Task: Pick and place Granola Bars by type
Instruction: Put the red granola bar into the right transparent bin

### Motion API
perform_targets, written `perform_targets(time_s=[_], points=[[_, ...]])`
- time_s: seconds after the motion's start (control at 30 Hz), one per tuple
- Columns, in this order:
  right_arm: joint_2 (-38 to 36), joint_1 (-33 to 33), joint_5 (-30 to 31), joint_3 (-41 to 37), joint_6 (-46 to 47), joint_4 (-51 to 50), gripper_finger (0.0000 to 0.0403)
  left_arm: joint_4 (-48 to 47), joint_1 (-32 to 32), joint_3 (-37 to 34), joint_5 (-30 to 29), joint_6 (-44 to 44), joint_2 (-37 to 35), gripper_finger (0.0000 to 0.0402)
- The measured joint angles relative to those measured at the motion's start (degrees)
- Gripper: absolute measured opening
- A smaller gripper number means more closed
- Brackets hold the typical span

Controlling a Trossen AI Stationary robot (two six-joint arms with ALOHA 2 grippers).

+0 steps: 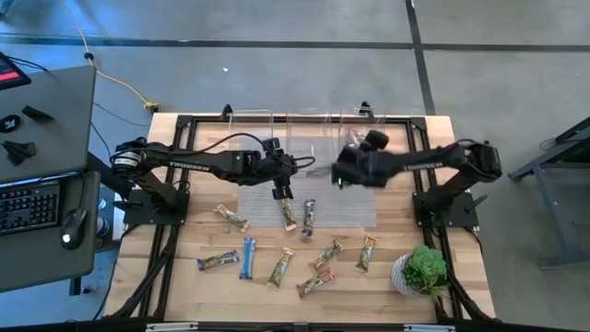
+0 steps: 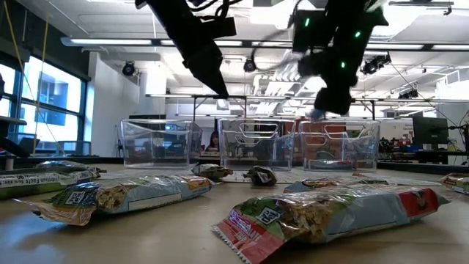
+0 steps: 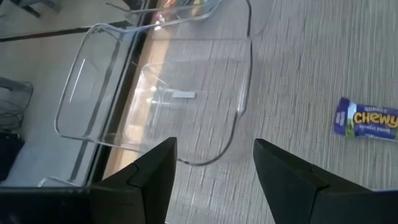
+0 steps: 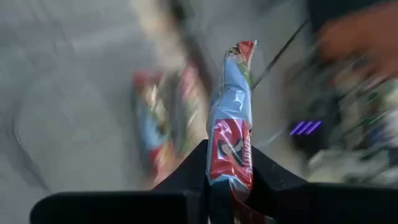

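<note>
Shiny wrappers lie nearest on the wooden counter [image 1: 184, 286]: loose Granola Bars [image 1: 281, 266] are scattered across its front half, one blue bar [image 1: 247, 257] among tan and red ones. A small potted plant [image 1: 424, 270] stands at the front right corner.

Farther in, two more bars [image 1: 309, 218] lie on a grey mat [image 1: 341, 205] at mid-counter.

Left end effector [image 1: 282, 192]: hangs above the grey mat, near the bars lying there. Fingers [image 3: 155, 171] stand partly apart, nothing between them, nothing touched. In its wrist view an empty clear bin [image 3: 155, 93] sits just ahead, and a blue-wrapped "Chewy" bar [image 3: 367, 118] lies apart on the mat.

Right end effector [image 4: 230, 180]: fingers together, clamped on a red-and-light-blue wrapped bar [image 4: 231, 130]. Bar stands on end between the fingers, free end pointing away from the wrist. In the high view this end effector [image 1: 346, 175] is over the back of the counter, close to the row of bins; the low view shows it raised above the rightmost bin [image 2: 338, 143].

Farthest back, three clear bins [image 2: 249, 143] stand side by side along the rear edge. Something red and blurred shows in the right wrist view below the held bar; whether it lies inside a bin I cannot tell.
</note>
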Motion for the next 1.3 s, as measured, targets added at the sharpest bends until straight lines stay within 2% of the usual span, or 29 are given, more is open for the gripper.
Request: perform_targets(time_s=[0.1,0.27,0.43,0.5,0.97,1.03,1.2,1.3], points=[[0.00,-6.70,-9.33,-0.03,-1.14,0.73,0.0046,-0.17,0.00,0.00,0.01,0.00,0.00,0.0206],[0.00,-15.60,-20.94,-0.03,-7.79,4.01,0.0041,-1.23,-0.02,0.00,0.05,-0.20,0.00,0.0206],[-0.02,-22.14,-35.56,0.00,-13.15,5.56,0.0043,-2.10,-0.02,0.00,0.55,-0.83,0.00,0.0206],[-0.02,-23.62,-38.04,0.00,-15.40,6.57,0.0052,-2.23,-0.04,0.00,0.61,-0.83,0.00,0.0206],[-0.04,-25.52,-32.42,0.06,-20.48,10.79,0.0134,-2.14,-0.04,0.00,0.63,-0.98,0.00,0.0206],[-0.07,-25.47,-28.43,0.06,-23.00,10.66,0.0144,-2.18,-0.03,0.00,0.63,-0.96,0.00,0.0206],[-0.09,-25.40,-12.89,2.03,-27.33,6.66,0.0162,-2.18,-0.02,0.00,0.59,-0.72,0.00,0.0206],[-0.11,-24.77,-11.33,6.20,-26.35,-0.74,0.0169,-2.24,-0.02,0.00,0.59,-0.70,0.00,0.0206]])
